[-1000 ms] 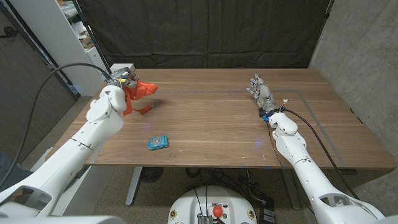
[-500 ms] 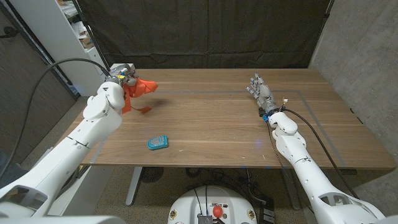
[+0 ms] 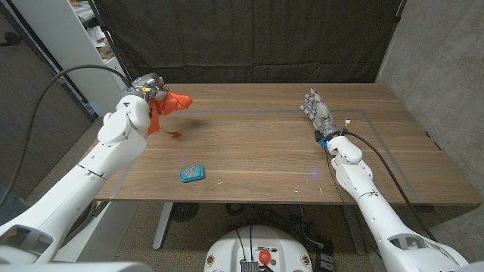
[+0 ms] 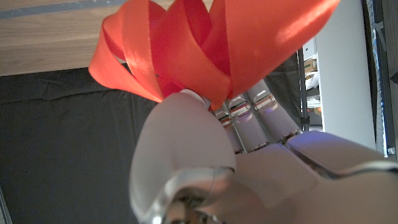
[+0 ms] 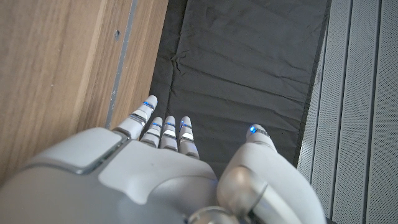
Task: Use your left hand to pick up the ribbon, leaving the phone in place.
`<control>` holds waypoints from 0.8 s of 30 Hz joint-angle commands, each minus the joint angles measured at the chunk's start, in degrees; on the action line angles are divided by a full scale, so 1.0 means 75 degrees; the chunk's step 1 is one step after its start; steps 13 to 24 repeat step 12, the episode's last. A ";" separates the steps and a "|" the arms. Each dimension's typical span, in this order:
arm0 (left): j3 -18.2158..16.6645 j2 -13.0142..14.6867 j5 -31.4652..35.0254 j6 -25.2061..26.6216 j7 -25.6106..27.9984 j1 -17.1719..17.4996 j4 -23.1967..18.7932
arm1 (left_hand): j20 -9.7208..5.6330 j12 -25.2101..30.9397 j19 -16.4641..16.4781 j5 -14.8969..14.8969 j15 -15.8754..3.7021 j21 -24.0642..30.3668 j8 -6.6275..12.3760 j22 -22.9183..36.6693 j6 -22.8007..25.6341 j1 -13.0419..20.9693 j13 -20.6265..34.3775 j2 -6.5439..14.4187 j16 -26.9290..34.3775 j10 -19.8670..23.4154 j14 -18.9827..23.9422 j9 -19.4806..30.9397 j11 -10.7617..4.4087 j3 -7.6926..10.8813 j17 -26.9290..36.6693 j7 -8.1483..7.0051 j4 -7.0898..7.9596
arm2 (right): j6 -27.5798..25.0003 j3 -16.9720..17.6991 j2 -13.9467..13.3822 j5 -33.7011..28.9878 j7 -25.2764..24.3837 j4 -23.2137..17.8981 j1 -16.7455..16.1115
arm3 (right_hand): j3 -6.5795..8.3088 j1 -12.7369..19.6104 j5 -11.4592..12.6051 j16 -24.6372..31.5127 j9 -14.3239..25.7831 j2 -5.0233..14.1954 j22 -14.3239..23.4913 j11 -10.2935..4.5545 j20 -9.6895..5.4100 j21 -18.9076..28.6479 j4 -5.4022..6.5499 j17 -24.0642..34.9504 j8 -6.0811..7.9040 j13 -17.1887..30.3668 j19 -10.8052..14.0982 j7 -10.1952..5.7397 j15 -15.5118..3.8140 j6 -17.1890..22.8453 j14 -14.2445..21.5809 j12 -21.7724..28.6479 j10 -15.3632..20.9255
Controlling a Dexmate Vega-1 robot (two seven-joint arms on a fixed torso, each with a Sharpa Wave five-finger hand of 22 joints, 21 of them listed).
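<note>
My left hand [image 3: 148, 89] grips a bunch of orange ribbon [image 3: 169, 103] in the air above the table's far left corner. A loose tail of the ribbon [image 3: 154, 123] hangs down toward the wood. In the left wrist view the ribbon [image 4: 205, 43] loops out from between my fingers [image 4: 249, 109]. The phone [image 3: 193, 172], in a blue case, lies on the table near the front edge, well away from the left hand. At the far right side of the table my right hand [image 3: 316, 109] holds nothing, with fingers straight and apart [image 5: 165, 134].
The wooden table [image 3: 265, 151] has a black curtain [image 3: 249, 38] behind it. A white shelf unit [image 3: 83, 38] stands off the far left corner, close to my left arm. A grey wall [image 3: 446, 68] runs along the right.
My left hand has risen slightly with the ribbon, whose tail now hangs a little higher over the table. The phone and the right hand have not moved.
</note>
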 commanded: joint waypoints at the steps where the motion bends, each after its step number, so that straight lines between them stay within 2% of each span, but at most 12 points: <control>1: -0.0030 0.0037 0.0052 -0.0040 -0.0147 -0.0043 -0.0054 | -0.0023 0.0037 -0.0042 0.0058 -0.0095 0.0095 0.0064 -0.0004 0.0002 -0.0055 0.2021 -0.0015 -0.0018 0.0368 0.0052 0.0025 -0.0295 0.0081 0.0043 0.0008 0.0002 | -0.0054 -0.0011 -0.0009 -0.0051 -0.0095 -0.0082 -0.0050 | -0.0011 0.0038 0.0028 0.0071 0.0045 0.0085 0.0017 0.0041 -0.0010 -0.0005 -0.0015 0.0020 -0.0021 0.0035 0.0087 0.0013 0.0029 0.0075 0.0060 0.0003 0.0038; 24: -0.0133 0.0090 0.0048 -0.0107 -0.0212 0.0053 -0.0138 | -0.0027 -0.0019 -0.0073 0.0064 -0.0080 0.0197 0.0079 -0.0010 -0.0009 -0.0076 0.2096 -0.0025 -0.0029 0.0365 0.0070 0.0034 -0.0288 0.0111 0.0107 -0.0005 0.0003 | -0.0045 -0.0044 0.0007 -0.0062 -0.0146 -0.0197 -0.0153 | -0.0017 0.0038 0.0026 0.0067 0.0045 0.0090 0.0017 0.0045 -0.0003 -0.0011 -0.0020 0.0022 -0.0016 0.0035 0.0085 0.0020 0.0038 0.0094 0.0057 0.0004 0.0049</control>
